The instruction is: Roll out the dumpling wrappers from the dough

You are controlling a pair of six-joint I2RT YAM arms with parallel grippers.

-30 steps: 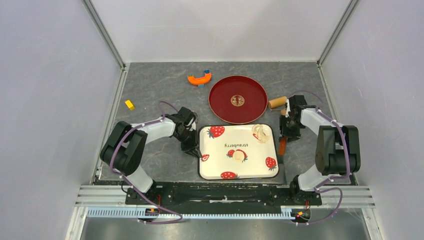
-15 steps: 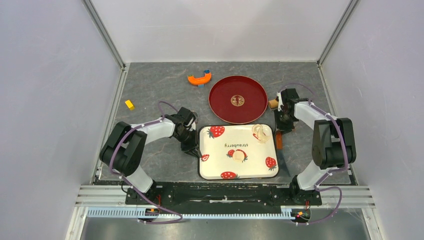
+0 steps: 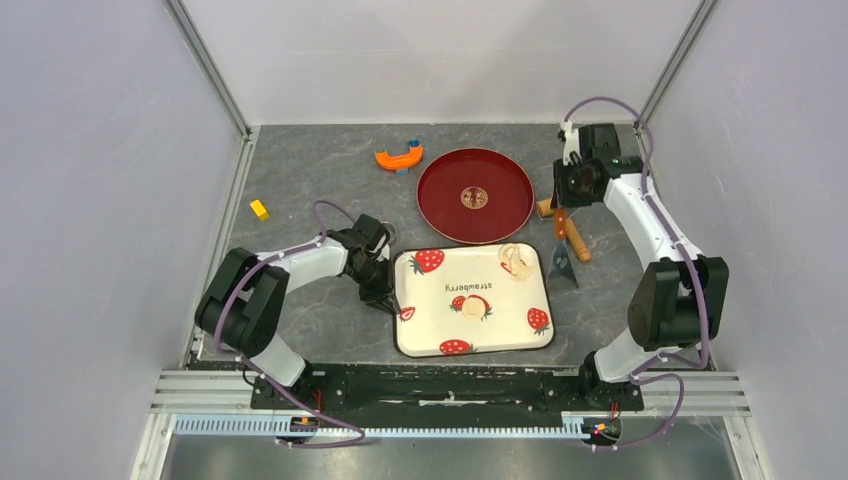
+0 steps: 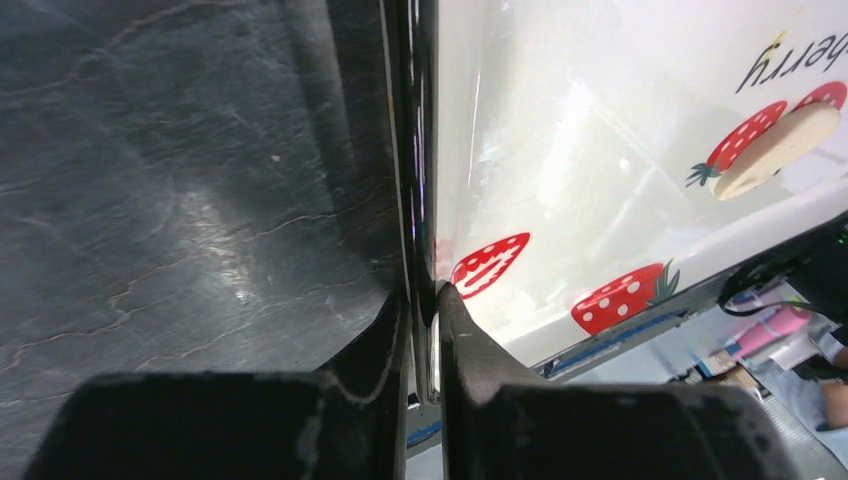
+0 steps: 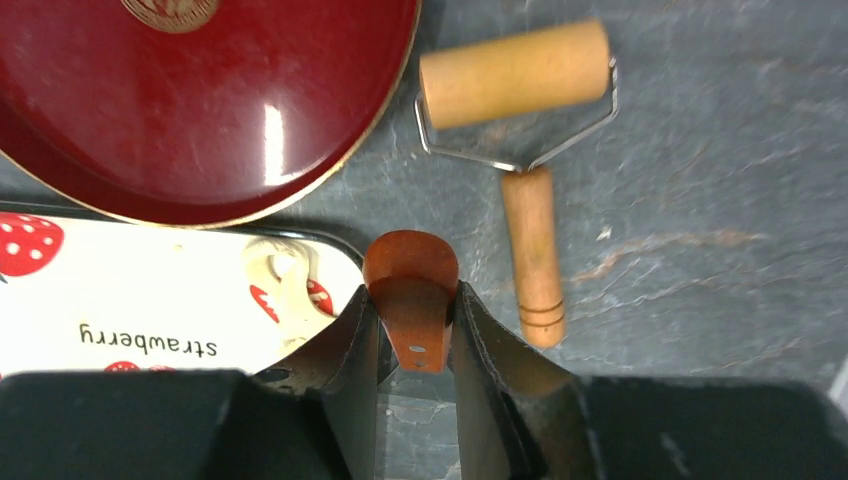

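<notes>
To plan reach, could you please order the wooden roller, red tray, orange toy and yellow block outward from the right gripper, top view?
1. Wooden roller, adjacent
2. Red tray, leftward
3. Orange toy, back centre
4. Yellow block, far left

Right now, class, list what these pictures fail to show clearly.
Scraper: right wrist view, blade hidden by the right pincer.
Roller: top view, drum partly under the right arm.
Wrapper: top view, too small to judge thickness.
Tray: left wrist view, far side cut off by the frame.
</notes>
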